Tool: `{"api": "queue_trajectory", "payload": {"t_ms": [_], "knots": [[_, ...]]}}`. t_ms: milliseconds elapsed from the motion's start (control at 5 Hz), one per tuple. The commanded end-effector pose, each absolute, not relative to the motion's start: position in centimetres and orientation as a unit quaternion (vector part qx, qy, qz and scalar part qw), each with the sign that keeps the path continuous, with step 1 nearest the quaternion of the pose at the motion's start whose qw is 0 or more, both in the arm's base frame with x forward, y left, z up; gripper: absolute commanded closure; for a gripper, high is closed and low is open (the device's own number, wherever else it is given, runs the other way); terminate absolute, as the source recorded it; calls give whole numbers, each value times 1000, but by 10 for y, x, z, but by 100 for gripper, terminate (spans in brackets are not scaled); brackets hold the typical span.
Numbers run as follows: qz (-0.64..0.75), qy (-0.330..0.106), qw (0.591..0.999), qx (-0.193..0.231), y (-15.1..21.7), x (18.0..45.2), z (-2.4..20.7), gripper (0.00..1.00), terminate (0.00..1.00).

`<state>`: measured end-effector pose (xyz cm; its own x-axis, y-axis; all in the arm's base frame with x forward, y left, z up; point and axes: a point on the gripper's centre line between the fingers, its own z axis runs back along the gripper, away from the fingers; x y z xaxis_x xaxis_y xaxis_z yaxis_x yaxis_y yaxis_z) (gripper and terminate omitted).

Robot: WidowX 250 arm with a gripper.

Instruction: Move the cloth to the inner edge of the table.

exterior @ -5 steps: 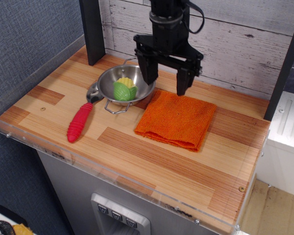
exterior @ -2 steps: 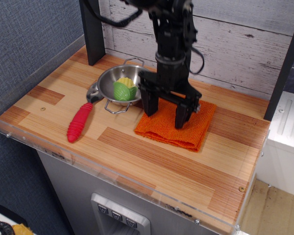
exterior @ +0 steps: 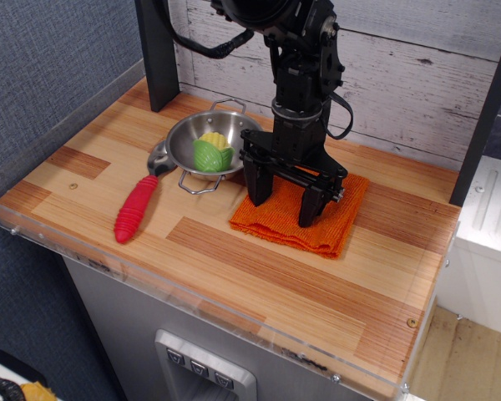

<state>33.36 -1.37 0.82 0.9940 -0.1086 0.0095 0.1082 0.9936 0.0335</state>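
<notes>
Grasp step in hand: black gripper sits low over the bright orange ribbed-knit cloth, jaws spread wide, both tips at or just above the fabric, nothing held; actual contact can't be told. Cloth lies flat just beside the round steel bowl on the striped wooden plank table. Next likely: pinch the fabric, then drag it toward the inner edge.

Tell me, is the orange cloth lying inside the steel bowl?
No, the cloth lies flat on the table beside the bowl, which holds a yellow-and-green toy.
</notes>
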Motion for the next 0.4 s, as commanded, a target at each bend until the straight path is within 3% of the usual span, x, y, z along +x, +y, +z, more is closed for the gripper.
{"api": "queue_trajectory", "payload": {"t_ms": [0,200], "knots": [[-94,6,996,-1,-38,335,-13,0,0],[-115,14,993,-15,-60,335,-20,0,0]]}}
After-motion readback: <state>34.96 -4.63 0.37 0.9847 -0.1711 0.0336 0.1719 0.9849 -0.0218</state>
